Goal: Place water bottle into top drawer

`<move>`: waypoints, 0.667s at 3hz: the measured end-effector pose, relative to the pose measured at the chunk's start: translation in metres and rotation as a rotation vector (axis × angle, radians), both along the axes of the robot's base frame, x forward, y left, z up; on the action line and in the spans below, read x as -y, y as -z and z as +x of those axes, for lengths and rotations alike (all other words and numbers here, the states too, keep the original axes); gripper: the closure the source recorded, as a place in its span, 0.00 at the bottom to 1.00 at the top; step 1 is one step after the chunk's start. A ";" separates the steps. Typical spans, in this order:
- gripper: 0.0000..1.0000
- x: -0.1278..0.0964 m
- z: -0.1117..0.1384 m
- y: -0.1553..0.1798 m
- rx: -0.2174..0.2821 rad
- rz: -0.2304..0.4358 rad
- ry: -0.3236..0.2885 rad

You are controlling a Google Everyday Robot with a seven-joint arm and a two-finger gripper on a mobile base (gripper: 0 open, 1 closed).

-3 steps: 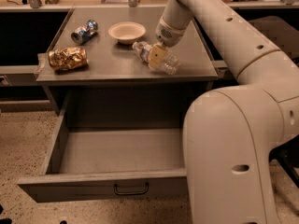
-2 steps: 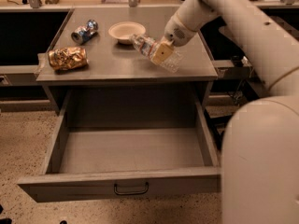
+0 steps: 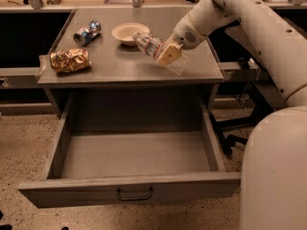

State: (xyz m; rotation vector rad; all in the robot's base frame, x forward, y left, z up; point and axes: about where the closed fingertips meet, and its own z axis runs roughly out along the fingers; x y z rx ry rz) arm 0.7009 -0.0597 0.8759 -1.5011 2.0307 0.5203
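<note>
Over the right side of the grey tabletop (image 3: 120, 68), at the end of the white arm (image 3: 249, 18): the gripper (image 3: 168, 56), closed crosswise on the water bottle (image 3: 147, 44). Grips near the middle, probably to keep the crinkled plastic balanced. Holds it tilted, cap end toward the bowl (image 3: 129, 32), base toward the table's front edge, seemingly just off the surface. Leaves the crushed can (image 3: 87, 32) and gold foil bag (image 3: 70, 60) well apart on the left, out of the likely path. Below, the top drawer (image 3: 192, 183), wide open with nothing inside, ready to receive. Next, by judgement: carry forward past the table edge, lower into the drawer, then release.
</note>
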 end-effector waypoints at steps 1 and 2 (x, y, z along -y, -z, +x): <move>1.00 -0.045 -0.028 0.013 -0.001 -0.147 -0.170; 1.00 -0.080 -0.077 0.047 -0.064 -0.318 -0.338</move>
